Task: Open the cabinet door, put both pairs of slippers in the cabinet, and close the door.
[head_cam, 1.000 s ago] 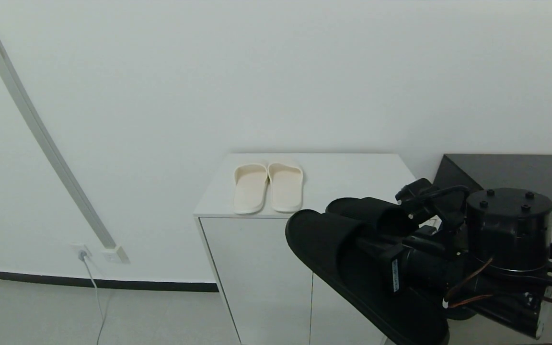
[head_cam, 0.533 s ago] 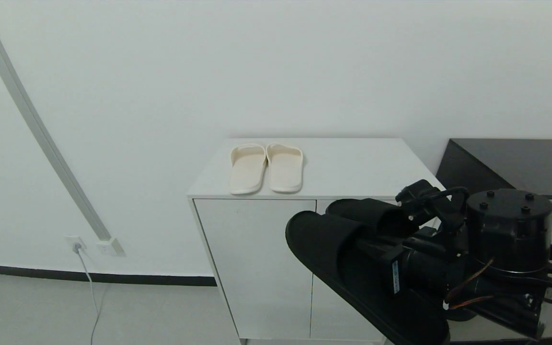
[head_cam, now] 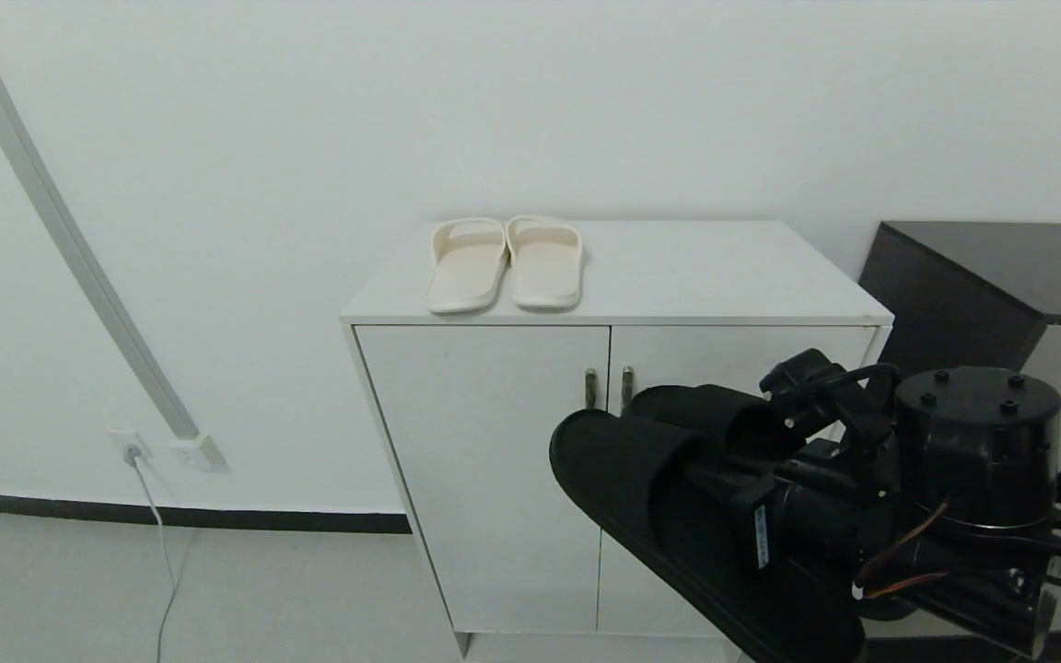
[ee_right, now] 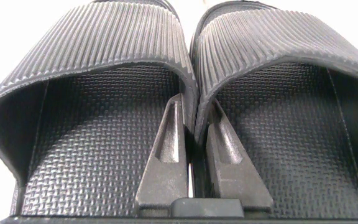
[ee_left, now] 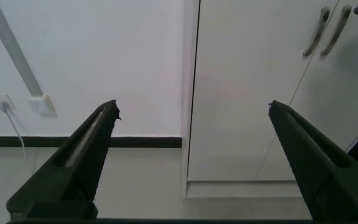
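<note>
Head view takes in a white cabinet (head_cam: 484, 479) against the wall, with both doors shut and two small metal handles (head_cam: 590, 387) side by side where the doors meet. A cream pair of slippers (head_cam: 503, 262) lies on the cabinet's top surface, toward its left end. The two slippers touch each other and their toes point to the wall.

The black pair of slippers (head_cam: 641, 460) hangs in the air in front of the right door, below the cabinet's top, carried by the right arm. In the right wrist view the right gripper (ee_right: 194, 134) has its fingers (ee_right: 166, 155) closed tight. They pinch the two inner side walls of the black slippers together, so the pair sits side by side with the ribbed straps arching above the fingers.

The left gripper (ee_left: 192, 107) has its fingers spread wide with nothing between them. It faces the left door and the cabinet's lower left corner.

A grey cable duct (head_cam: 61, 230) slants down the wall to a socket (head_cam: 130, 447), and a cable runs from it to the floor. A dark cabinet (head_cam: 954, 304) stands just to the right of the white one.
</note>
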`<state>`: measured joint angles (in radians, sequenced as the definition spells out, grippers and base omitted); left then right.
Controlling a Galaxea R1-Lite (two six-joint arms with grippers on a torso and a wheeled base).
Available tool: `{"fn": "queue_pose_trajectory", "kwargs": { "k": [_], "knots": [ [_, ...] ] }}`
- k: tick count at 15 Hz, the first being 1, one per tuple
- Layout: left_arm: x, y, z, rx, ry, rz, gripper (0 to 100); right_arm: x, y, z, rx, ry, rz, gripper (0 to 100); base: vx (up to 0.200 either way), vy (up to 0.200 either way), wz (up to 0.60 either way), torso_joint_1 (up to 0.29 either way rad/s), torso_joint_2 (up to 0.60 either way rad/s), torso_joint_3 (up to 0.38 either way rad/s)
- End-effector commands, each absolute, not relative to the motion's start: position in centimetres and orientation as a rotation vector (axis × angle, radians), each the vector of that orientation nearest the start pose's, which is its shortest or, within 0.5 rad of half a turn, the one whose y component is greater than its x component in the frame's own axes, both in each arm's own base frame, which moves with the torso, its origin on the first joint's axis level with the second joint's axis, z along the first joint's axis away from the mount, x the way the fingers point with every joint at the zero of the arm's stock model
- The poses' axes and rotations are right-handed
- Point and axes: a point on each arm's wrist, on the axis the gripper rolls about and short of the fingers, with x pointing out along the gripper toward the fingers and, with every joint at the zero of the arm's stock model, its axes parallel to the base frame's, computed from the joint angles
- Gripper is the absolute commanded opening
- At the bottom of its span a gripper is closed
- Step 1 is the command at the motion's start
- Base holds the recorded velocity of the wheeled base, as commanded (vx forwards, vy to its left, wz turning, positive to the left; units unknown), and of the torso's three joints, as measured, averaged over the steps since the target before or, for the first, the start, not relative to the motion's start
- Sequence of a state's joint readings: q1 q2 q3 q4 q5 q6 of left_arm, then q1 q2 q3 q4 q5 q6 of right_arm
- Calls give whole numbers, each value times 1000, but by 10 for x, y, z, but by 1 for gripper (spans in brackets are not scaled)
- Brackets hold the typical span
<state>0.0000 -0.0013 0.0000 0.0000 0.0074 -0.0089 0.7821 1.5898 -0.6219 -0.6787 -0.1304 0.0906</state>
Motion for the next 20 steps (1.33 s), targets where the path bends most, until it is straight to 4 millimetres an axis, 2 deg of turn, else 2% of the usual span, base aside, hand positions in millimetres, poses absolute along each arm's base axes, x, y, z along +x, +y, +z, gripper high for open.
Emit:
{"fn": "queue_pose_trajectory", "kwargs": {
  "k": [1, 10, 17, 20],
  "knots": [
    [-23, 0, 75, -9, 0, 8, 100, 190, 185, 170, -43, 292, 636, 0, 0, 0, 0, -178, 496, 330],
    [-23, 0, 76, -9, -2, 8, 100, 189, 185, 166, -59, 299, 641, 0, 0, 0, 0, -138, 479, 334],
    [-23, 0, 76, -5, -2, 9, 100, 189, 185, 166, -60, 300, 643, 0, 0, 0, 0, -57, 443, 388],
    [-23, 0, 76, 5, -2, 8, 100, 188, 184, 165, -63, 302, 643, 0, 0, 0, 0, 1, 61, 56]
  ]
}}
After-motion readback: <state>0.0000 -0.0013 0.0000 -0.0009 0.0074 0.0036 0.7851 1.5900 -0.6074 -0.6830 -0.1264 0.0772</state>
